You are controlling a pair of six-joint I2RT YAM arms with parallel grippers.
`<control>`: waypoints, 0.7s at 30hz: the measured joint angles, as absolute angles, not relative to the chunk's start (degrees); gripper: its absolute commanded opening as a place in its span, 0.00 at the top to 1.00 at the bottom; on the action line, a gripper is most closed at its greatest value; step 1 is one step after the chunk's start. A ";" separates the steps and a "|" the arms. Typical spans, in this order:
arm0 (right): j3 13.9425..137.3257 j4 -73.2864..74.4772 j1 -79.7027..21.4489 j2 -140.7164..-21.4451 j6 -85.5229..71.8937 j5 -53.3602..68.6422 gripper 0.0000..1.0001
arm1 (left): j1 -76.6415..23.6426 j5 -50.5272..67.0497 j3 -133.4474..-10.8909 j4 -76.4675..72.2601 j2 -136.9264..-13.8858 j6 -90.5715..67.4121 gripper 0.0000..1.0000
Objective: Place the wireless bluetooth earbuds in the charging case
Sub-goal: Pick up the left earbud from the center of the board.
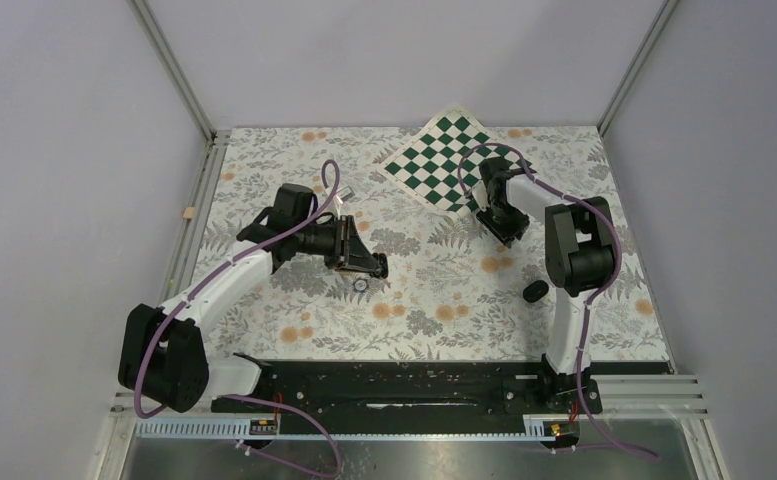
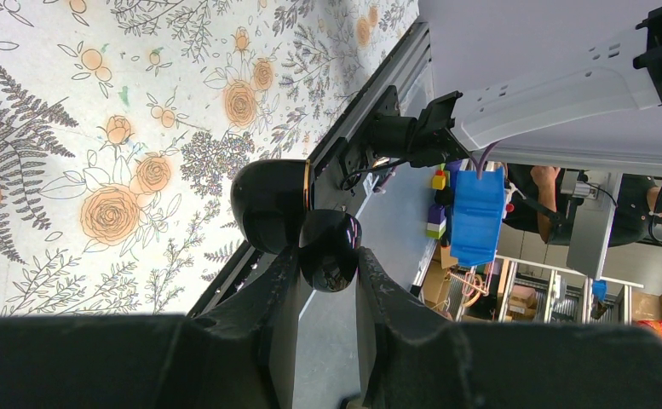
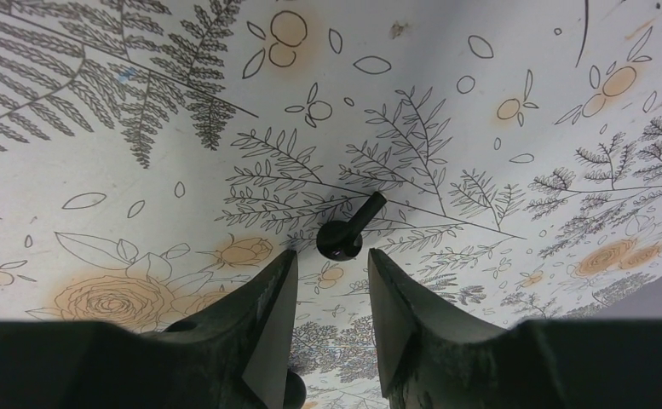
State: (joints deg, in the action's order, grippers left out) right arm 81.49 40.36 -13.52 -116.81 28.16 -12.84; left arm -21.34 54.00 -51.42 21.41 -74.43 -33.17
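- Between the fingers of my left claw [image 2: 328,260] sits the case [image 2: 267,204]: glossy black, two rounded lobes, with a thin gold band edging the larger one. The claw is clamped on the smaller lobe.
- Its long axis slants from my fingertips up and left in the wrist view, above the desk [image 2: 71,102] with its matte flower-print cover.
- My right claw [image 3: 331,256] has its fingers apart, with nothing between them.
- Just beyond that gap a bud [image 3: 342,239] lies on the desk, its shiny black round head nearest me and its short stem pointing up-right.
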 measured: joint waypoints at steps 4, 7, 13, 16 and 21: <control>81.60 40.36 -13.56 -116.86 28.38 -12.86 0.57 | -21.32 53.98 -51.42 21.41 -74.43 -33.17 1.00; 81.60 40.29 -13.63 -116.86 28.60 -12.86 0.57 | -21.32 53.98 -51.42 21.41 -74.43 -33.17 1.00; 81.69 40.10 -13.78 -116.92 28.99 -12.86 0.57 | -21.30 53.98 -51.42 21.41 -74.43 -33.19 1.00; 81.71 40.03 -13.89 -116.95 29.43 -12.91 0.57 | -21.30 53.98 -51.42 21.41 -74.43 -33.19 1.00; 82.06 40.05 -14.04 -117.16 30.20 -12.93 0.57 | -21.30 53.98 -51.42 21.41 -74.43 -33.19 1.00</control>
State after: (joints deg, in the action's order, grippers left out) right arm 82.06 40.05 -14.04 -117.16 30.20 -12.93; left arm -21.30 53.98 -51.42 21.41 -74.43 -33.19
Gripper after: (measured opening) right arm 0.432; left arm 0.246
